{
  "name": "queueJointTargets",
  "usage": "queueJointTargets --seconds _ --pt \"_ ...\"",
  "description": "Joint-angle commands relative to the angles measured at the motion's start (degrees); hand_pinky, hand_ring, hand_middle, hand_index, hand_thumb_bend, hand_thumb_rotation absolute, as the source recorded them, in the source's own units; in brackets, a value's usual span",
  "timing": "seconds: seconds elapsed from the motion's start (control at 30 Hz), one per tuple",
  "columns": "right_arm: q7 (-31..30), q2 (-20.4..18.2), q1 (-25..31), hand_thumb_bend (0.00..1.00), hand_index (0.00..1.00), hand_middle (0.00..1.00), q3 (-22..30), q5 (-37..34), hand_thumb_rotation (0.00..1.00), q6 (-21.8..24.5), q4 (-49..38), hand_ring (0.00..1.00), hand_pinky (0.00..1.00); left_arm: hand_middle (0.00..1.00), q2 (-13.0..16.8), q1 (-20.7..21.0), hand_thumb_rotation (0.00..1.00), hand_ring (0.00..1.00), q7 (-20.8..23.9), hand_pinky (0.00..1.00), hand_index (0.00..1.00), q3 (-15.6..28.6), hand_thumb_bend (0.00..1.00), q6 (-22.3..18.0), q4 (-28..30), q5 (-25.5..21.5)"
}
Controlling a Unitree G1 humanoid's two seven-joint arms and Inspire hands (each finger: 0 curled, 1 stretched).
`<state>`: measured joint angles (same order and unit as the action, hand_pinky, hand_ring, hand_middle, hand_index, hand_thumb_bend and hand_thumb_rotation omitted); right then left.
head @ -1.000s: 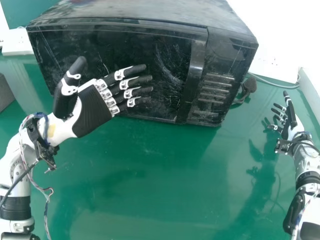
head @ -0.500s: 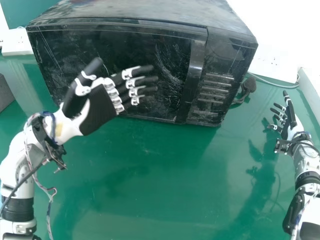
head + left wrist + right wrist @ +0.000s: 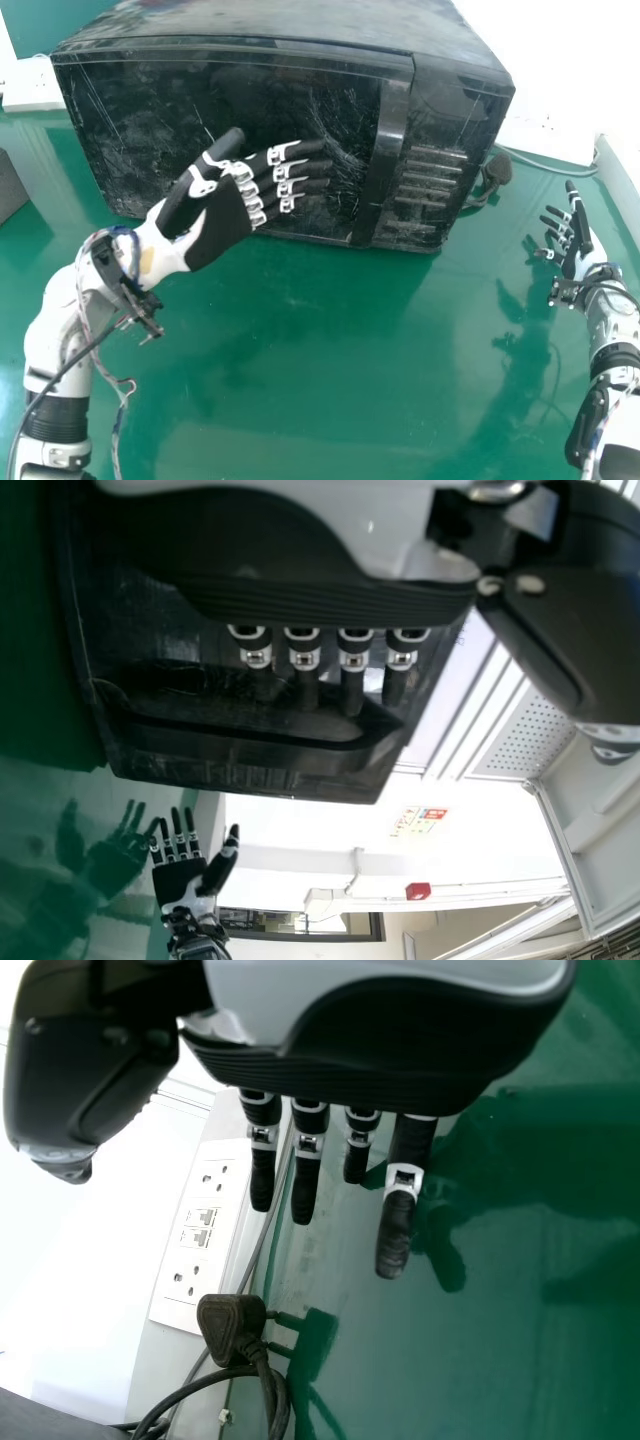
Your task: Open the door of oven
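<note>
The black oven (image 3: 270,85) stands at the back of the green table, its door shut, with a vertical handle (image 3: 387,140) right of the dark door. My left hand (image 3: 222,222) is before the door's lower part, fingers straight and pointing toward the handle, a little left of it. In the left wrist view, the left hand (image 3: 320,600) has its fingers extended over the oven front (image 3: 240,750). My right hand (image 3: 580,240) rests open to the right of the oven; in the right wrist view the right hand (image 3: 350,1070) has relaxed fingers above the table.
A black plug with its cable (image 3: 495,172) lies beside the oven's right side. White socket panels (image 3: 545,138) are on the wall behind. A grey block (image 3: 10,187) sits at the table's left edge. Green tabletop (image 3: 330,340) extends in front of the oven.
My left hand and forearm have moved right, bringing the fingertips closer to the handle, and the thumb now leans nearer the fingers. The right arm and the oven look unmoved.
</note>
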<state>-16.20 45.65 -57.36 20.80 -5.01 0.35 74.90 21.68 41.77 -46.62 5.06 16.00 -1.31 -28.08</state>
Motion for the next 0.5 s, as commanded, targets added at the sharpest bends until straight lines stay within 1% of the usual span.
queueJointTargets --seconds 0.0,0.03,0.1,0.17,0.23,0.27,0.33,0.4,0.43,0.47 --pt "-0.2 -1.3 3.1 0.87 0.84 0.81 -0.5 0.7 1.0 2.7 2.0 0.74 0.71 1.0 -1.0 0.7 0.88 1.0 -0.2 1.0 1.0 -0.9 1.0 -2.6 -1.2 0.8" --pt "0.1 -1.3 3.1 0.87 0.86 0.82 -0.5 0.8 1.0 2.7 2.0 0.75 0.74 1.0 -1.2 1.0 0.88 1.0 -0.6 1.0 1.0 -1.0 1.0 -3.3 -2.0 1.1" --pt "0.0 -1.2 3.2 0.89 0.85 0.81 -0.6 0.9 1.0 2.6 2.1 0.74 0.71 1.0 -1.5 1.7 0.87 1.0 -1.2 1.0 1.0 -1.3 1.0 -4.2 -3.3 1.6" --pt "-0.6 -1.2 3.2 0.92 0.85 0.83 -0.5 0.8 1.0 2.6 2.0 0.79 0.72 1.0 -1.4 2.1 0.87 1.0 -1.2 1.0 1.0 -1.8 1.0 -4.5 -3.4 2.3" --pt "-0.5 -1.1 3.2 0.94 0.86 0.87 -0.5 0.7 1.0 2.7 2.0 0.83 0.77 1.0 -1.3 2.3 0.86 1.0 -1.1 1.0 1.0 -2.1 1.0 -4.2 -2.9 2.6" --pt "-0.1 -1.2 3.1 0.93 0.85 0.86 -0.5 0.8 1.0 2.7 2.0 0.81 0.76 1.0 -1.2 2.3 0.86 1.0 -1.0 1.0 1.0 -2.2 1.0 -4.0 -2.7 2.6" --pt "0.2 -1.2 3.1 0.92 0.85 0.81 -0.7 1.0 1.0 2.6 2.0 0.73 0.7 1.0 -1.1 2.5 0.85 1.0 -1.0 1.0 1.0 -2.4 1.0 -3.7 -2.5 2.5" --pt "0.3 -1.1 3.2 0.91 0.85 0.81 -0.6 1.0 1.0 2.5 2.1 0.72 0.72 1.0 -1.2 2.6 0.85 1.0 -0.6 1.0 1.0 -2.5 1.0 -3.3 -2.0 2.4" --pt "0.2 -1.1 3.2 0.93 0.84 0.79 -0.8 1.1 1.0 2.4 2.0 0.69 0.68 1.0 -1.4 2.6 0.85 1.0 -0.3 1.0 1.0 -2.6 1.0 -3.1 -1.8 2.5" --pt "-0.2 -1.0 3.3 0.94 0.84 0.79 -0.9 1.1 1.0 2.3 2.0 0.71 0.69 1.0 -1.5 2.6 0.85 1.0 0.0 1.0 1.0 -2.7 1.0 -2.8 -1.6 2.4"
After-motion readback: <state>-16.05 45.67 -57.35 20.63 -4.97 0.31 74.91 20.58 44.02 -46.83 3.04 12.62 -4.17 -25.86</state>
